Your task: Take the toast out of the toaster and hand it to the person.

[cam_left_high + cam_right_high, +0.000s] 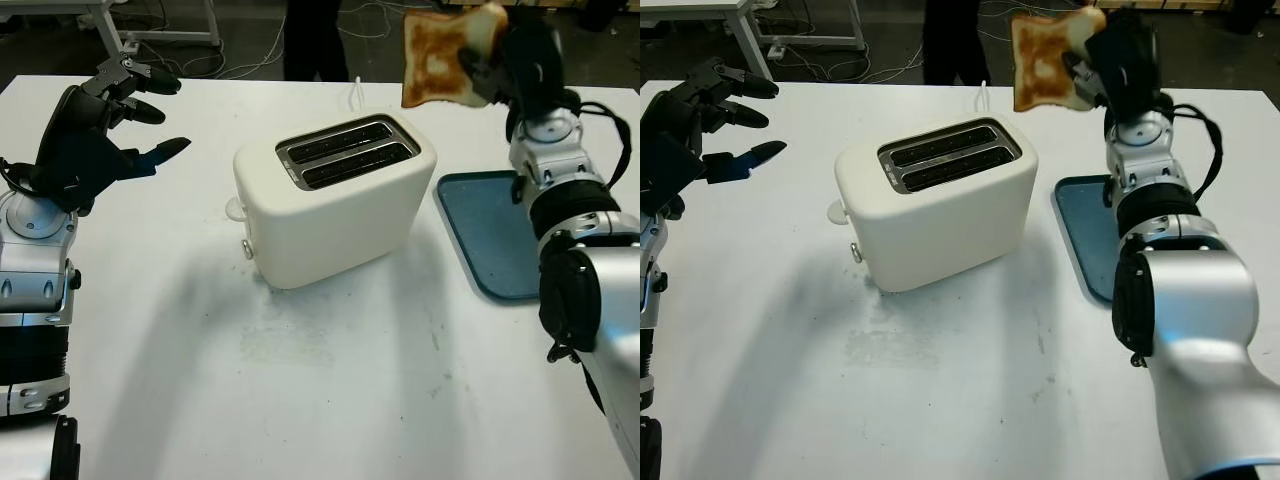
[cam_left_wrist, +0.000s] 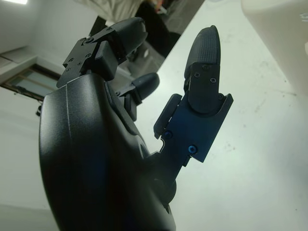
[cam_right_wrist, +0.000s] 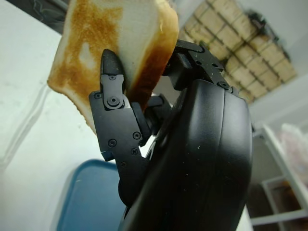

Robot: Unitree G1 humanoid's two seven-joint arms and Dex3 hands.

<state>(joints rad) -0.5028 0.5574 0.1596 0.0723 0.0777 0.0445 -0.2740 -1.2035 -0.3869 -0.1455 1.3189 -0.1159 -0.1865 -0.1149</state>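
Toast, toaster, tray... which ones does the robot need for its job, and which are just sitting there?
For the job:
- toast, held up in the right hand
- toaster, slots empty
- person standing past the table's far edge

Just there:
- blue tray
- left hand, open, raised above the table

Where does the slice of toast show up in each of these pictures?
Left eye view: toast at the top, right of centre, held up by the right robot hand.
Right eye view: toast at the top, above the toaster.
Left wrist view: not in it.
Right wrist view: toast, upper left.
Shared landmark: blue tray.
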